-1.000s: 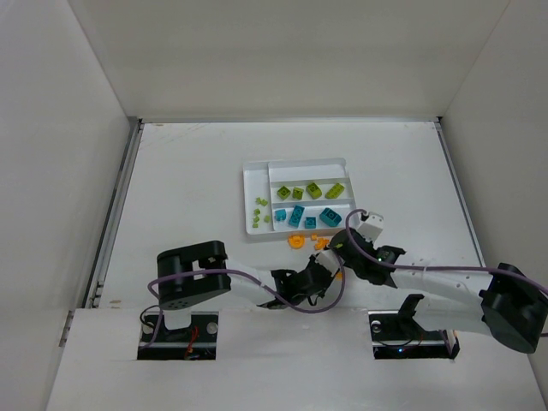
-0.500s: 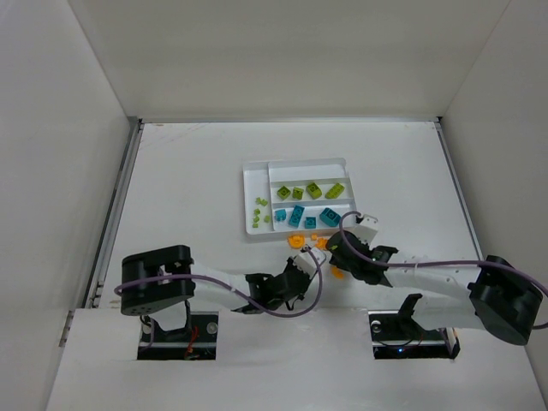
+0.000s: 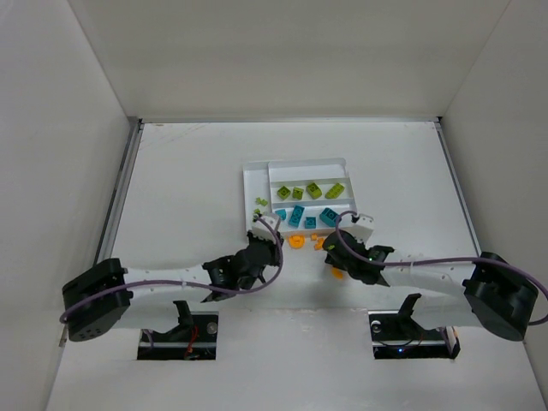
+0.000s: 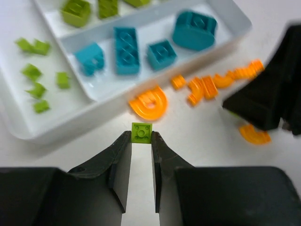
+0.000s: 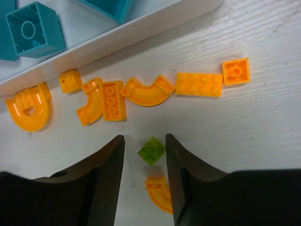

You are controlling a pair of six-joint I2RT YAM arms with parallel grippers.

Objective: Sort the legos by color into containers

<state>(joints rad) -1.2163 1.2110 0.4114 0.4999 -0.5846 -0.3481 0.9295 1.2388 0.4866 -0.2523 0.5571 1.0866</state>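
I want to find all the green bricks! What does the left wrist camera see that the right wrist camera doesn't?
Only the left wrist view: the left gripper pinching a small green brick, plus green bits in the tray's narrow section. Only the right wrist view: a second green brick lying on the table between the fingers of the open right gripper. Both: the row of orange bricks beside the tray and teal bricks inside it.
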